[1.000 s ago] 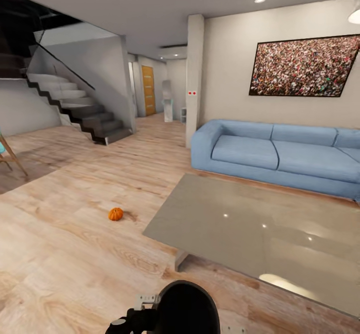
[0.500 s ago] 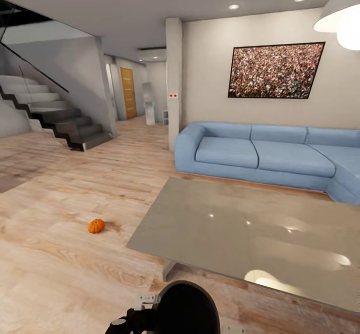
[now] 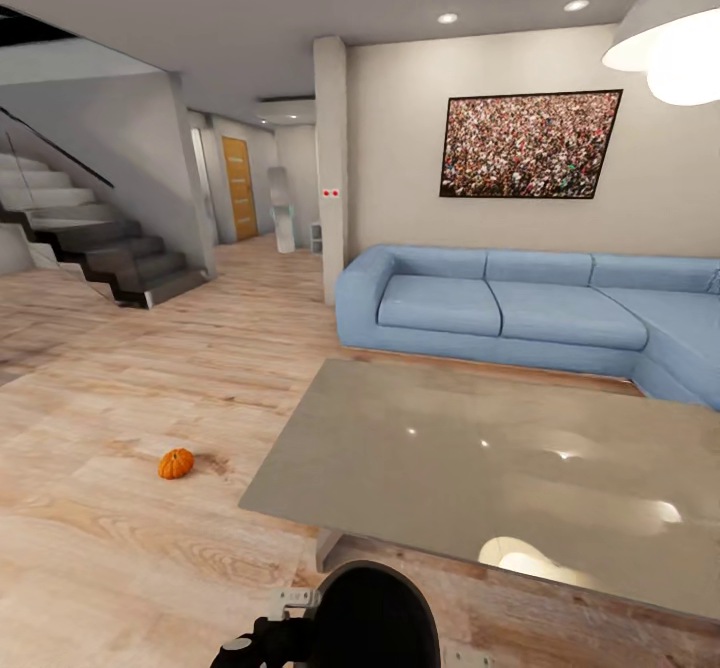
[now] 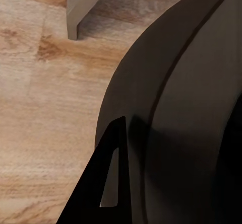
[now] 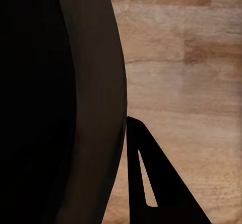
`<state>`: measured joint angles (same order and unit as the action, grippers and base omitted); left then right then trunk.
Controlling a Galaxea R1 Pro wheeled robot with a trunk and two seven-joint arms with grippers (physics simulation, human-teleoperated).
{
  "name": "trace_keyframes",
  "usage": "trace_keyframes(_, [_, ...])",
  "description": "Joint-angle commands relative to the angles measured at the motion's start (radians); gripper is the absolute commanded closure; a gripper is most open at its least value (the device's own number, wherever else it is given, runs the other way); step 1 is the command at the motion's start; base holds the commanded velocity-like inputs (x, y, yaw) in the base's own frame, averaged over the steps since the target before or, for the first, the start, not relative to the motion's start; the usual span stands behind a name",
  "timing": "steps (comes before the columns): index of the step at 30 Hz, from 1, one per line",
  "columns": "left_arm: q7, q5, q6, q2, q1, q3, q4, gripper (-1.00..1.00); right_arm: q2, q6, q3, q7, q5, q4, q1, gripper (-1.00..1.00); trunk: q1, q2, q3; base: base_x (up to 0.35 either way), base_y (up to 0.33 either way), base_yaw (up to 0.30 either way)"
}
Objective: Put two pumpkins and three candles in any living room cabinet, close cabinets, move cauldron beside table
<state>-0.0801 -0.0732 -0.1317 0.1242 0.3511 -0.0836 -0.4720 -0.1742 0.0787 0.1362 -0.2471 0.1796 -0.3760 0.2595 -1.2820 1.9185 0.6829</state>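
We saw one small, ribbed, bright-orange pumpkin [image 3: 175,463] lying on the light wood-plank floor [image 3: 120,548] in the lower left of the head frame, apart from the large low table with a glossy grey top [image 3: 480,468], which filled the lower centre and right. One short slanted grey leg [image 3: 328,548] of that table showed under its near corner. Behind the table, in the middle right, stood a long light-blue sofa [image 3: 500,313], and above it hung a dark-framed speckled picture [image 3: 528,144]. A grey staircase [image 3: 90,248] rose at the middle left, with an orange door [image 3: 240,188] down the hallway beyond. At the bottom centre we saw the rounded black cauldron, held between the grippers. In the left wrist frame one dark finger of the left gripper [image 4: 103,183] lay against that black cauldron; in the right wrist frame a finger of the right gripper [image 5: 151,183] did the same. We could not tell how far either gripper was open.
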Motion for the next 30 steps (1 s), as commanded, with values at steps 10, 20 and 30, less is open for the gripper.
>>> trace_keyframes(10, [-0.001, 0.000, -0.006, -0.008, 0.000, 0.008, -0.002, 1.00, 0.001, 0.010, 0.002, 0.005, 0.000, -0.015, 0.001, 1.00, -0.038, 0.071, 0.032, 0.000, 0.000, 0.000])
trace_keyframes(20, [-0.001, 0.000, -0.006, -0.008, 0.000, 0.008, -0.002, 1.00, 0.001, 0.008, 0.003, 0.005, 0.000, -0.015, 0.001, 1.00, -0.076, 0.141, 0.064, 0.000, 0.000, 0.000])
trace_keyframes(30, [-0.001, 0.000, -0.006, -0.008, 0.000, 0.008, -0.002, 1.00, 0.001, 0.009, 0.002, 0.005, 0.000, -0.015, 0.001, 1.00, -0.115, 0.211, 0.089, 0.000, 0.000, -0.110])
